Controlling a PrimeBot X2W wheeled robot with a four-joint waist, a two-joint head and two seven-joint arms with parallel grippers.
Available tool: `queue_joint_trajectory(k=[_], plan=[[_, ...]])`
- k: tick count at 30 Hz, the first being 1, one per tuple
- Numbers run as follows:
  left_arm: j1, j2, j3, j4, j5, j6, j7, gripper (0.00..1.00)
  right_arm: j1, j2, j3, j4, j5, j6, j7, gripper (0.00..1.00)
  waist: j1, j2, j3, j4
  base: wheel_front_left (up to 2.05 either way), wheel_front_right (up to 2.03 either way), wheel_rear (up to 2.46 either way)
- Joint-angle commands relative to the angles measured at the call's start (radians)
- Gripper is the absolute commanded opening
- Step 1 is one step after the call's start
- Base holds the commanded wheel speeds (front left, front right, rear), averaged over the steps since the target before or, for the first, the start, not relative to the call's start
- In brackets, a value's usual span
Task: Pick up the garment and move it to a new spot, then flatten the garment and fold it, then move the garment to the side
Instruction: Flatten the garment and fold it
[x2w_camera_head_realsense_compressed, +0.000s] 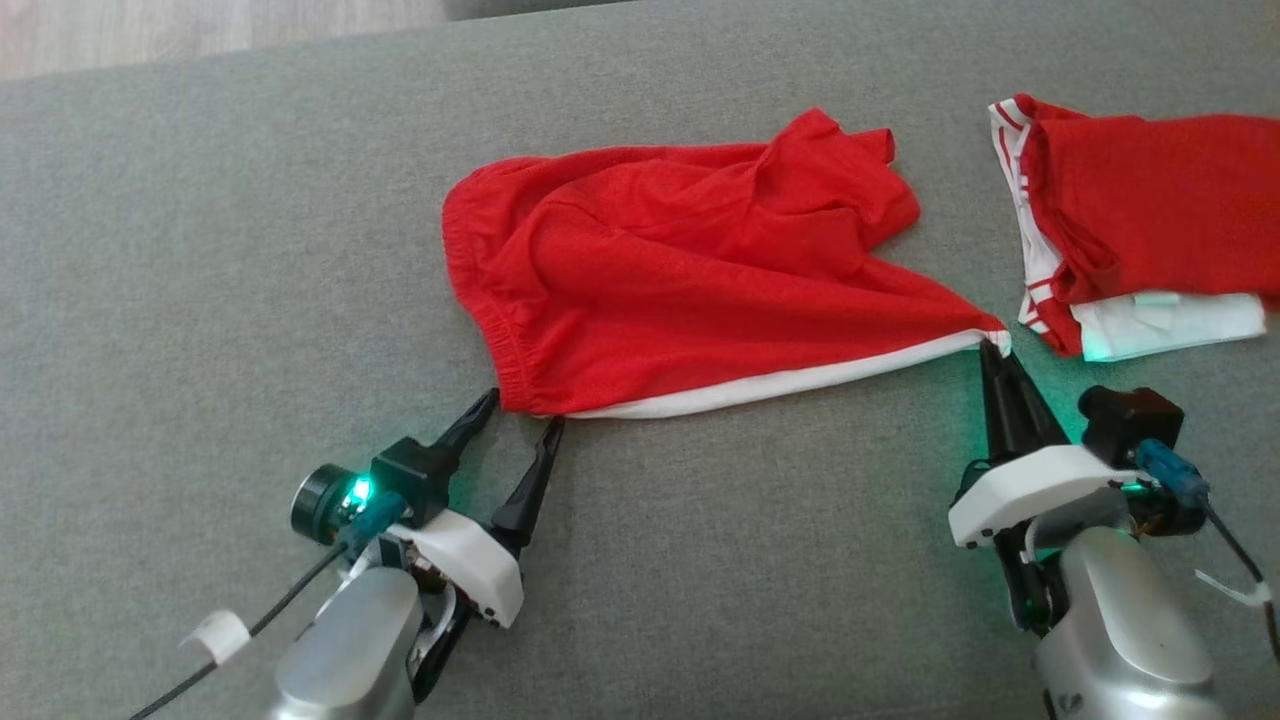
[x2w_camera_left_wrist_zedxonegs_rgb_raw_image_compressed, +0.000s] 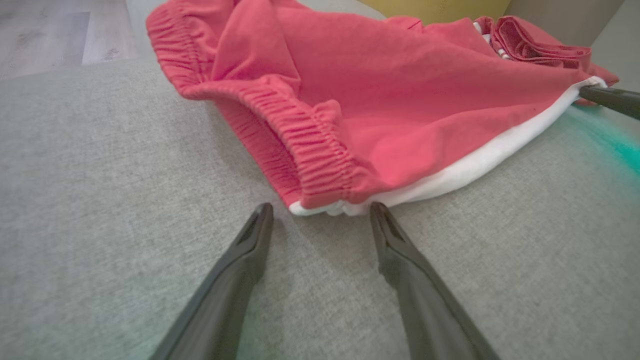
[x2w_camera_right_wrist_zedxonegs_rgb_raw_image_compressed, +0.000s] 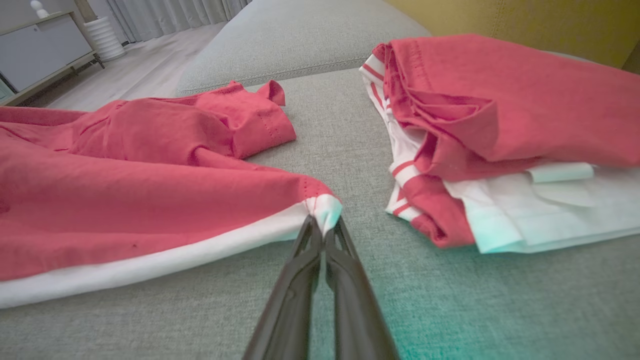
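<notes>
Pinching a white-trimmed corner of the red shorts (x2w_camera_head_realsense_compressed: 680, 270), the right claw (x2w_camera_head_realsense_compressed: 988, 346) is clamping tight on it; the left claw (x2w_camera_head_realsense_compressed: 522, 410) is sitting spread apart by the waistband (x2w_camera_head_realsense_compressed: 500, 345), maybe barely touching.

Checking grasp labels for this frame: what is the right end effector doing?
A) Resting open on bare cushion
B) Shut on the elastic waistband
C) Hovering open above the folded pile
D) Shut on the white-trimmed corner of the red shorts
D: the right end effector is pinched shut on the white-trimmed corner of the red shorts, while the left end effector stands open by the waistband end.
</notes>
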Motion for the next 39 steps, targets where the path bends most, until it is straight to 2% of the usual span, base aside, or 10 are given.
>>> queue_joint_trajectory(k=[1,6,7,8,9,16,27,39], plan=[[-0.042,0.016,0.026,-0.014,-0.005,0.002,-0.014,1.0,-0.032,-0.001,0.028,-0.031,0.005,0.007,-0.006,0.0,-0.0001,0.0,0.001,-0.003,0.0,0.0,0.0],[-0.059,0.011,0.005,0.002,-0.016,0.002,-0.02,1.0,-0.034,-0.001,0.036,-0.03,0.009,0.007,-0.007,0.0,-0.0001,0.0,0.001,-0.009,0.0,0.0,0.0],[-0.063,0.011,0.001,0.002,-0.017,0.002,-0.021,0.58,-0.034,-0.001,0.035,-0.029,0.009,0.007,-0.008,0.0,-0.0001,0.0,0.001,-0.009,0.0,0.0,0.0],[-0.066,0.011,-0.002,0.001,-0.018,0.002,-0.022,0.12,-0.035,-0.001,0.035,-0.029,0.009,0.007,-0.008,0.0,-0.0001,0.0,0.002,-0.009,0.0,0.0,0.0],[-0.069,0.012,-0.005,-0.001,-0.018,0.002,-0.023,0.0,-0.036,-0.001,0.033,-0.029,0.009,0.007,-0.008,0.0,-0.0001,0.0,0.002,-0.008,0.0,0.0,0.0],[-0.073,0.029,0.008,-0.026,-0.009,0.002,-0.026,0.0,-0.045,-0.001,0.027,-0.039,0.001,0.007,-0.018,0.0,-0.0001,0.0,-0.013,0.006,0.0,0.0,0.0],[-0.062,0.092,0.055,-0.161,0.01,0.006,-0.027,0.0,-0.076,-0.001,0.015,-0.108,-0.03,0.007,0.007,0.0,-0.0001,0.0,-0.076,0.031,0.0,0.0,0.0],[-0.016,0.098,0.087,-0.29,0.01,0.043,-0.027,0.0,-0.045,-0.001,0.004,-0.142,-0.018,0.007,0.021,0.0,-0.0001,0.0,-0.097,0.07,0.0,0.0,0.0]])
